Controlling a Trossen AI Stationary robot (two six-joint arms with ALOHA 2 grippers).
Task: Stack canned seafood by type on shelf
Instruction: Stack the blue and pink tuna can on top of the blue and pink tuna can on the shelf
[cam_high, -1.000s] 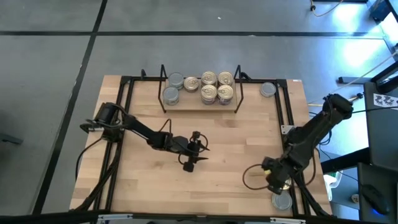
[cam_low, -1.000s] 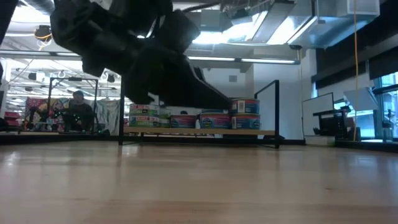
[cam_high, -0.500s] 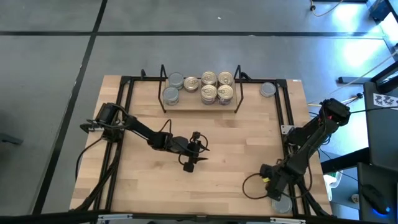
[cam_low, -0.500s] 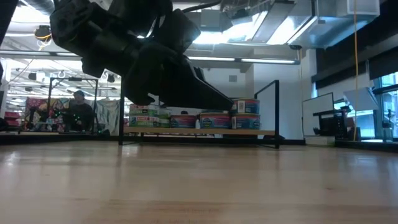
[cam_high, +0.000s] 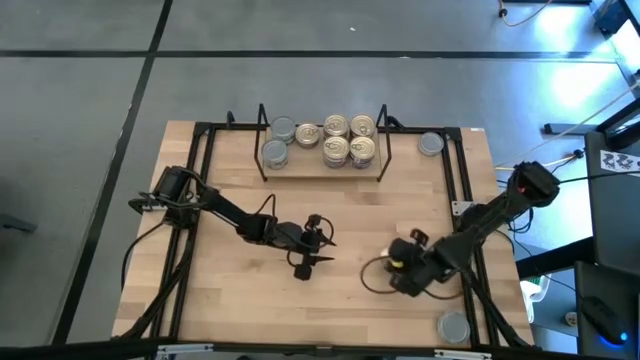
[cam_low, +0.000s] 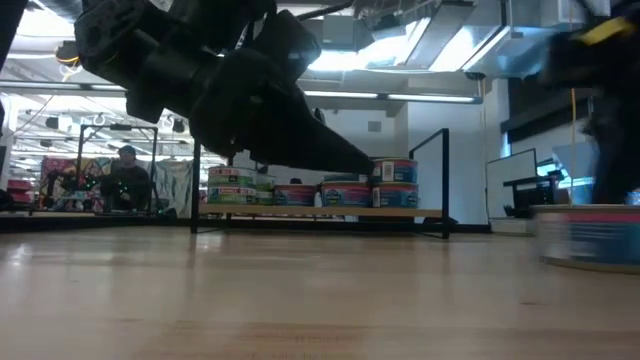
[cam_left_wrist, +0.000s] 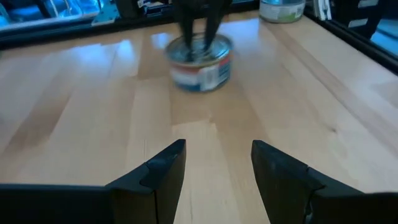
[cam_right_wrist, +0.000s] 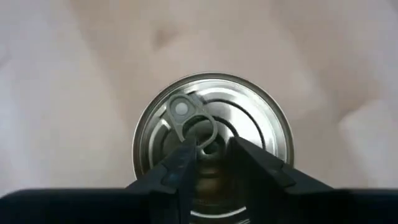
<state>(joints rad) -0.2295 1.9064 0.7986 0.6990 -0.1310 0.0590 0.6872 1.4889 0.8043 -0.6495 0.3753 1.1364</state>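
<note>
At the near edge of the wooden table (cam_high: 330, 215) a plain grey-topped tin (cam_high: 453, 326) lies alone at the right corner. Just beyond it the right gripper (cam_high: 402, 262) hangs over a pull-tab can (cam_right_wrist: 211, 146), its fingers (cam_right_wrist: 174, 171) narrowed over the lid beside the ring; from the wrist view it looks to be pinching the tab or centre, though whether the can is actually gripped is hard to say. The same can (cam_left_wrist: 200, 57) shows ahead of the left gripper (cam_left_wrist: 216, 171), whose fingers (cam_left_wrist: 163, 174) are spread with nothing between them, hovering over the middle of the board.

A tin like this should be rigid and moderately heavy for its size, with slick metal sides and a paper label; a hold on the ring alone risks it swinging or slipping, so closing across the rim or side wall seems safer.

The tabletop is smooth, level butcher-block, ringed by black rails. Farther back stands the shelf (cam_high: 322, 168), with grey-topped cans (cam_high: 277, 143) on its left and gold pull-tab cans (cam_high: 349, 138) to their right; one more grey tin (cam_high: 431, 144) sits off its right end. Beyond lies a workshop with grey flooring, ceiling lights and a seated person (cam_low: 125, 175)
</note>
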